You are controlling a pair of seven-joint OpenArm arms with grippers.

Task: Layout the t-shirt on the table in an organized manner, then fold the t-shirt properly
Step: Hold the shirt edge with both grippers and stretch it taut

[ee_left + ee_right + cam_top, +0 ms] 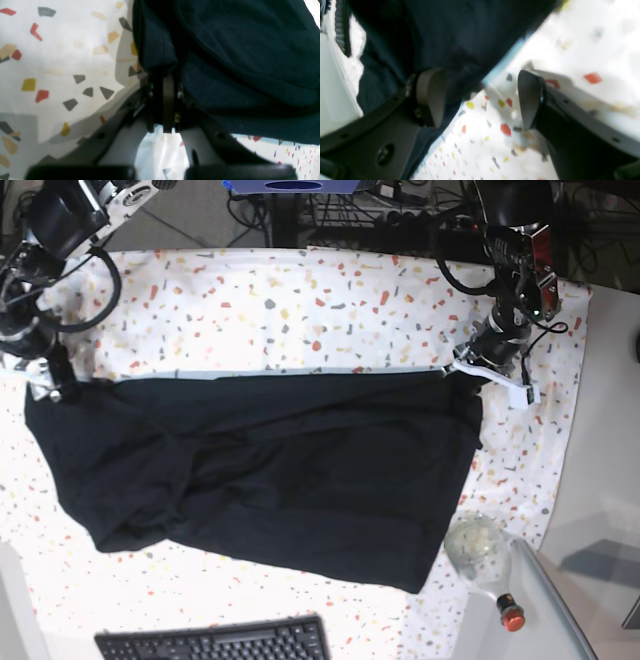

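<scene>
Right gripper [480,100] stood spread beside t-shirt [270,470] hem, left gripper [163,75] pinched opposite corner; one-sided pull w/o regrip could skew it on table [300,300].

No text, label, brand, number or sign can be read in any of the three views. The keyboard [215,642] at the near edge of the surface [330,300] shows rows of keys, but their legends are too small to make out. The t-shirt [270,465] shows plain dark cloth with no print or readable tag, and the speckles on the surface are coloured flecks, not characters.
</scene>
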